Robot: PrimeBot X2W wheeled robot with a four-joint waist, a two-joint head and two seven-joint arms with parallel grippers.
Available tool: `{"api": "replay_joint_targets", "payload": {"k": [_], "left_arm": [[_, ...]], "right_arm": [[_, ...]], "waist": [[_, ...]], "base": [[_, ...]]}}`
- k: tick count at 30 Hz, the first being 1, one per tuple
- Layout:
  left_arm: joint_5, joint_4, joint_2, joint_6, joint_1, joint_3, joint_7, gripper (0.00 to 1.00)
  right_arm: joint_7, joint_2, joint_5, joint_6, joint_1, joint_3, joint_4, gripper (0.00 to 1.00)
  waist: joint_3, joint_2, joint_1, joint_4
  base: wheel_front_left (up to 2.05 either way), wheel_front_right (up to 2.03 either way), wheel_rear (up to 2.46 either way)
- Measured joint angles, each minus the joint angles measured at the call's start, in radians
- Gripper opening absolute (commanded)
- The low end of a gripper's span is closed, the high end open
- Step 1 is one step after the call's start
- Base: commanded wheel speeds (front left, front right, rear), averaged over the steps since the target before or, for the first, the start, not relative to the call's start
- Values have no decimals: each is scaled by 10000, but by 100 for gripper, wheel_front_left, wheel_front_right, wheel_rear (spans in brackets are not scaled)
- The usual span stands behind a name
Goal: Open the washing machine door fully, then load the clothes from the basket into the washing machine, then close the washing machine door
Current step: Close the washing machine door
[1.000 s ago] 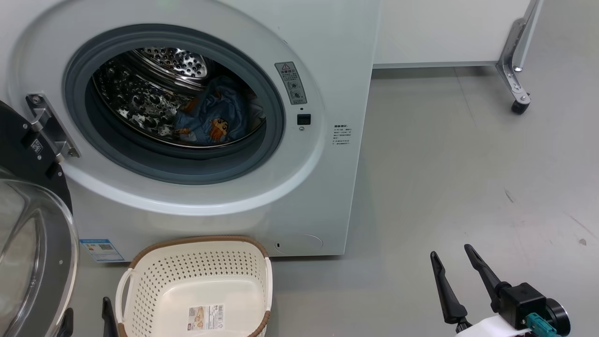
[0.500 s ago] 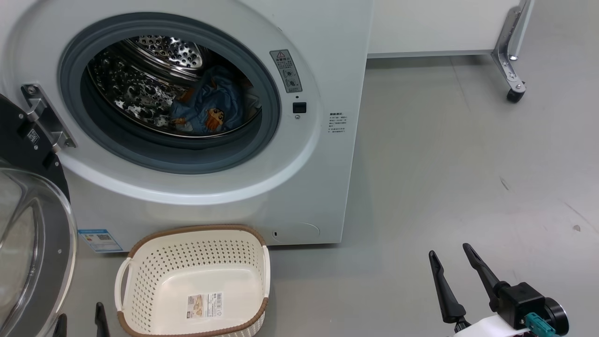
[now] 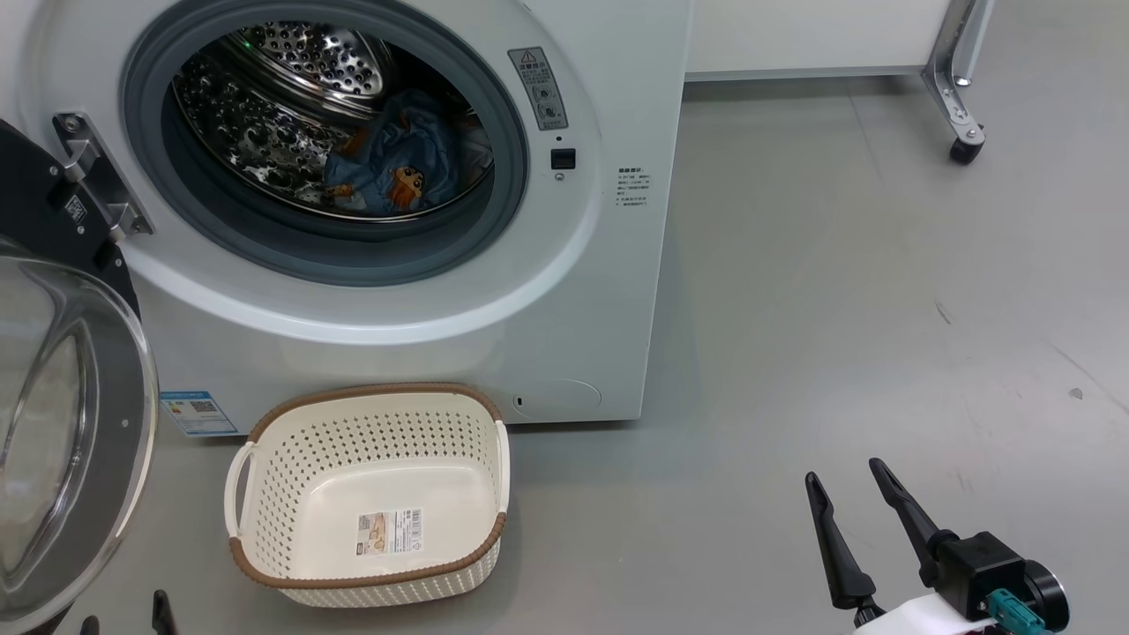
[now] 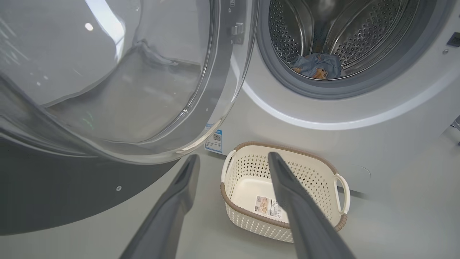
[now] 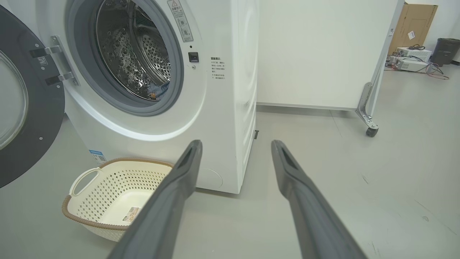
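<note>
We see the white washing machine [image 3: 582, 291] with its door [image 3: 62, 414] swung wide open at the left, showing its black rim and clear glass bowl. The clothes [image 3: 397, 168], blue with orange cartoon prints, lie in the steel drum. The cream basket [image 3: 291, 476] sits upright on the floor just before the machine.

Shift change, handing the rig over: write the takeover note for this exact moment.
Left claw: open, empty, low beside the swung-open washing machine door.
Right claw: open, empty, above the floor to the right of the washing machine.
Clothes: blue printed pieces lie inside the machine.
Basket: on the floor in front of the machine, nothing in it.
Done: door opened, basket unloaded.
Left: close the door.
</note>
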Motion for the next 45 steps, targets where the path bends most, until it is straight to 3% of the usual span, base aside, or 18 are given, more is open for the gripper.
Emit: {"api": "replay_joint_targets", "payload": {"k": [9,18,28,40,45], "left_arm": [[2,221,96,-2,-349,-403,0,100],[270,372,96,-4,-866,-717,0,100],[765,836,-38,19,-1457,-295,0,100],[1241,1080,-96,658,-2019,-389,0,100],[694,1225,-119,997,-2328,-732,0,100]], "right_arm": [[0,33,2,0,-4,-92,0,100],[0,29,-113,0,-183,-59,-105,100],[0,-161,-238,2,-1064,1187,-42,100],[0,-309,-75,2,-1447,1730,150,100],[0,-353,-48,2,-1547,1914,211,100]], "waist": [[51,0,0,35],[36,0,0,593],[-36,0,0,1776],[-206,0,0,3433],[-182,0,0,4122]], "base": [[-39,39,0],[-4,4,0],[0,0,0],[0,0,0],[0,0,0]]}}
